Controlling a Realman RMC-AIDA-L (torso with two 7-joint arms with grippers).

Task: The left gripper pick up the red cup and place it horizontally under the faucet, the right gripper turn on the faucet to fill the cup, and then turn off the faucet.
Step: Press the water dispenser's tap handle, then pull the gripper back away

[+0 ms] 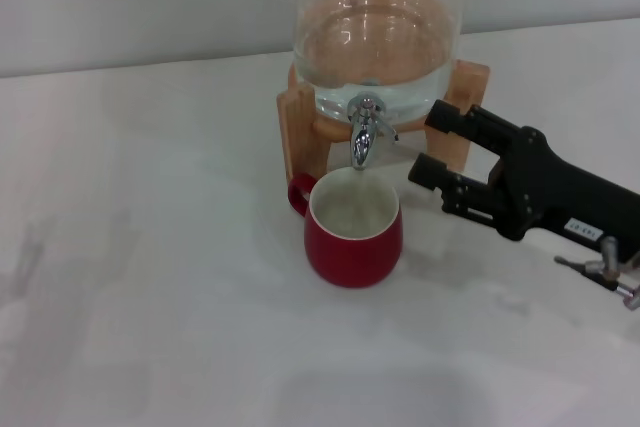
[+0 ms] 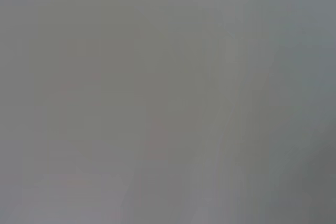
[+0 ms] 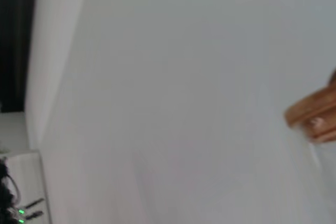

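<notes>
The cup (image 1: pixel 353 231) is already set upright on the table (image 1: pixel 150 297) beneath the faucet (image 1: pixel 366 133). The right gripper (image 1: pixel 428 143) is held open beside the faucet's lever (untouched, apparently); whether filling is finished cannot be told. The left gripper is not seen.

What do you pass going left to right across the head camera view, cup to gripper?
red cup → faucet → right gripper, jaws apart beside the faucet. The left gripper is not in view.
</notes>
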